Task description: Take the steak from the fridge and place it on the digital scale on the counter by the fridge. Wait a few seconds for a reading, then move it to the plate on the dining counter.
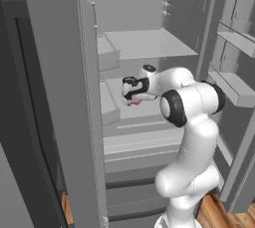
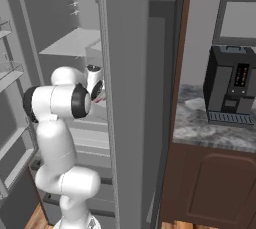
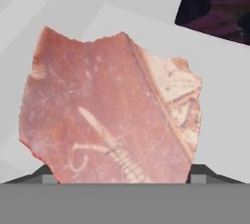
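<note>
The steak (image 3: pixel 112 110), a flat pink-red slab with pale fat streaks, lies on a pale shelf inside the fridge (image 1: pixel 149 43). In the hand view it spans the whole gap between the two dark fingertips (image 3: pixel 45 175). My gripper (image 3: pixel 122 179) is open and straddles the steak's near edge, one finger on each side. From the left base the gripper (image 1: pixel 130 93) reaches into the middle shelf, with a sliver of red steak (image 1: pixel 135 102) beneath it. The right base view has the gripper (image 2: pixel 98 91) half hidden behind the fridge door edge. The digital scale, plate and dining counter are out of view.
A dark purple-black boxy item (image 3: pixel 219 8) sits on the same shelf beyond the steak. The open fridge doors with bins (image 1: pixel 234 87) flank the arm. To the right of the fridge, a black coffee machine (image 2: pixel 232 85) stands on the marbled counter (image 2: pixel 195 128).
</note>
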### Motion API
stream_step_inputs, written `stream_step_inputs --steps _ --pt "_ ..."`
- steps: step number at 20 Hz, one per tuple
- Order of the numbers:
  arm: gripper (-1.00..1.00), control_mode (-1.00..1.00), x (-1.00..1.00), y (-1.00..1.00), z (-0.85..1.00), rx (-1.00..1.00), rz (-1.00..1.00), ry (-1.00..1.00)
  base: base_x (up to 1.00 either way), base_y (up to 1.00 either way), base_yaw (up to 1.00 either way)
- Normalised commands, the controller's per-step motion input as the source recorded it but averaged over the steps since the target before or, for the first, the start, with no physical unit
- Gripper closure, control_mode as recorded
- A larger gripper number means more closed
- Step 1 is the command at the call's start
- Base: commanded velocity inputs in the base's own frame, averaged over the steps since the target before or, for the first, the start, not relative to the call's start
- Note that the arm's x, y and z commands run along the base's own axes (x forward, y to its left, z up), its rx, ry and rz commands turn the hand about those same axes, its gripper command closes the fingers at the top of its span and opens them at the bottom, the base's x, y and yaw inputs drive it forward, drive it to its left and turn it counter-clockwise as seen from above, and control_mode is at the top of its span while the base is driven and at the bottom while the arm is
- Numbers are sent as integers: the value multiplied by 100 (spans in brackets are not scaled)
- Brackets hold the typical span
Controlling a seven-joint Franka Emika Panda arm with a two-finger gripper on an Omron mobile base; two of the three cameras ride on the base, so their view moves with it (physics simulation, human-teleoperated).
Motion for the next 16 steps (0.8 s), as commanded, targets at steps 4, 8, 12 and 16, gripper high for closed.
stream_step_inputs --steps 4,8,12,16 --pt "100 -100 -73 0 29 0 0 0 0 0 0" --pt "100 -100 -77 -2 30 0 0 0 0 0 0" --pt "100 -100 -76 -2 19 0 0 0 0 0 0" --pt "100 -100 -78 -2 34 0 0 0 0 0 0"
